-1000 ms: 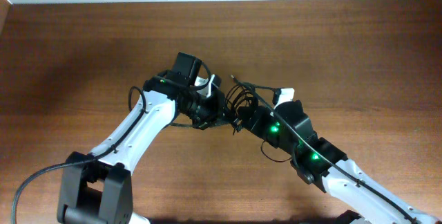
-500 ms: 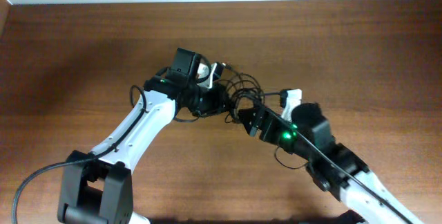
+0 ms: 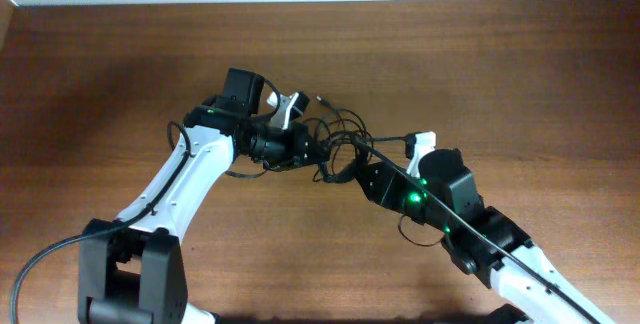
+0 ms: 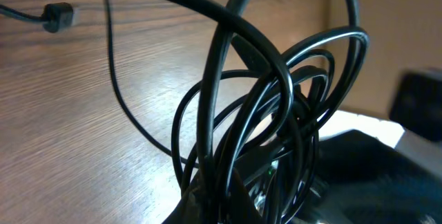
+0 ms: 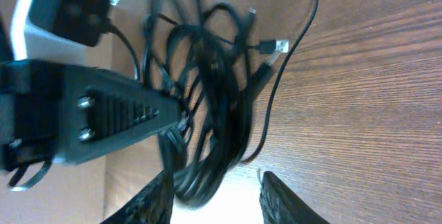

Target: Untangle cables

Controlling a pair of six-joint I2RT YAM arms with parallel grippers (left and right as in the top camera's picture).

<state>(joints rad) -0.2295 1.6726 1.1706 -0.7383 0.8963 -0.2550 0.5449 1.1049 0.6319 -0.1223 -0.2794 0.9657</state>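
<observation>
The cables are a tangle of thin black loops held above the wooden table, between my two grippers. My left gripper is shut on the bundle's left side. In the left wrist view the loops rise out of the shut fingers, and a small plug shows against the wood at the far left. My right gripper is open at the bundle's right side. In the right wrist view its fingers straddle the lower end of the coils, and a plug end points right.
The brown wooden table runs to a pale wall at the back. A loose plug end lies just behind the tangle. My left gripper's black body fills the left of the right wrist view.
My left gripper has shifted slightly to the left with the bundle, the loops still bunched. My right arm has shifted down and right, away from the left gripper.
</observation>
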